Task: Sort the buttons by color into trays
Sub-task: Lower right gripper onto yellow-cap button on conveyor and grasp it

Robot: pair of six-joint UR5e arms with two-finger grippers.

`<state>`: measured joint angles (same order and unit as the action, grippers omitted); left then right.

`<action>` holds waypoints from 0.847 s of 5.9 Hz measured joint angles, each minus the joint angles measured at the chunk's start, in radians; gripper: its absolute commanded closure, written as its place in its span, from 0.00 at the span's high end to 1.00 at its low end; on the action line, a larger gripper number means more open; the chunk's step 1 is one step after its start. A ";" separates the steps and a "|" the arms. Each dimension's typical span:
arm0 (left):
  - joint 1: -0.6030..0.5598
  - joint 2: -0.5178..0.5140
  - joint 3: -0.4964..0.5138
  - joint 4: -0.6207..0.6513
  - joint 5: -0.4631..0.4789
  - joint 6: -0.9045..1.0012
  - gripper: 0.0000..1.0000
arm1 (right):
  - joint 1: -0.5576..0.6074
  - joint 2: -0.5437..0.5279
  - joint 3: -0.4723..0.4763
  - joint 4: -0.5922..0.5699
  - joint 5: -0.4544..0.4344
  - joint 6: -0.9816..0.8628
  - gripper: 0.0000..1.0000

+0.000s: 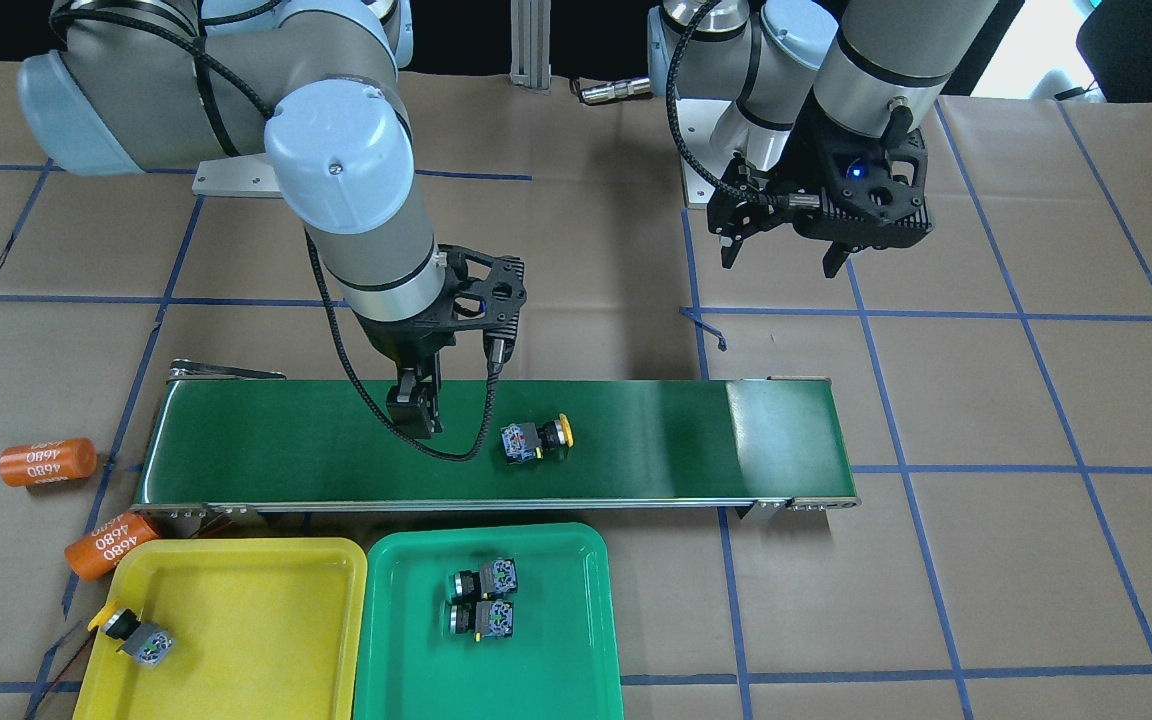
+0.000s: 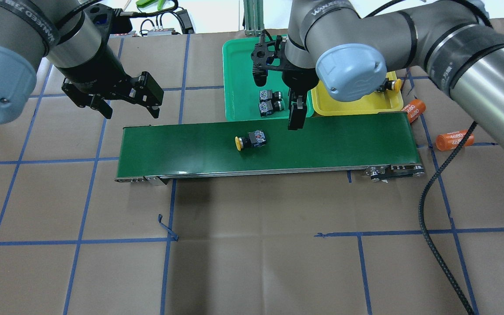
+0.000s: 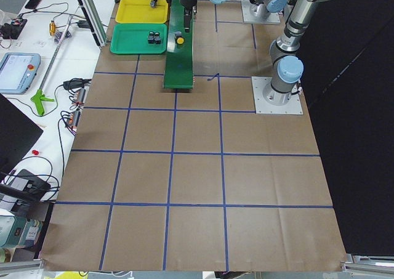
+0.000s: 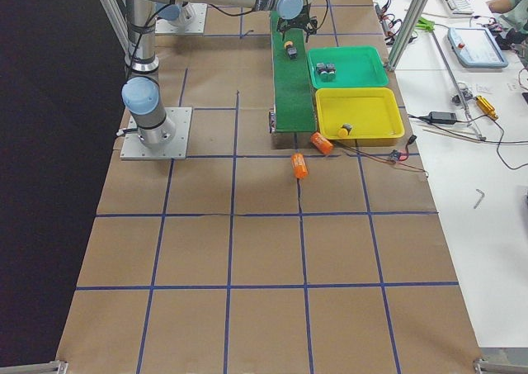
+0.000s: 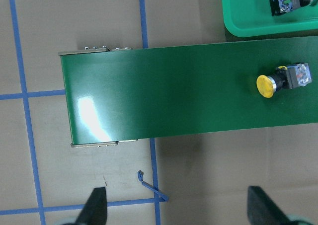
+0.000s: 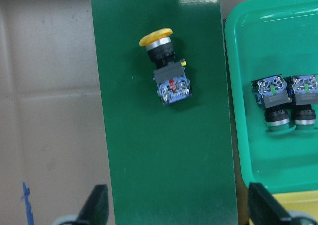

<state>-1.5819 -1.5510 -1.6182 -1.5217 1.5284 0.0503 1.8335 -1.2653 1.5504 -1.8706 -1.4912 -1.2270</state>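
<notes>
A yellow-capped button lies on its side on the dark green conveyor belt, also visible in the right wrist view. My right gripper hangs open over the belt, a little to the robot's right of that button and holding nothing. Two green-capped buttons lie side by side in the green tray. Another yellow-capped button rests in the yellow tray near its outer corner. My left gripper hovers open and empty above the table, off the belt's other end.
Two orange cylinders marked 4680 lie on the paper by the belt's end near the yellow tray. The trays sit edge to edge along the belt's far side from the robot. A black cable trails from the right arm.
</notes>
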 measured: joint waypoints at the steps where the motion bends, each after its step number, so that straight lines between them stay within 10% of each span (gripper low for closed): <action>1: 0.000 0.000 0.000 0.000 -0.001 0.000 0.99 | 0.018 0.010 0.062 -0.116 0.002 0.013 1.00; 5: 0.005 0.001 0.001 0.000 -0.001 0.002 0.99 | 0.002 0.035 0.269 -0.475 -0.021 -0.250 1.00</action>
<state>-1.5771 -1.5503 -1.6172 -1.5217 1.5274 0.0521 1.8353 -1.2299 1.8196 -2.3452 -1.5119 -1.4768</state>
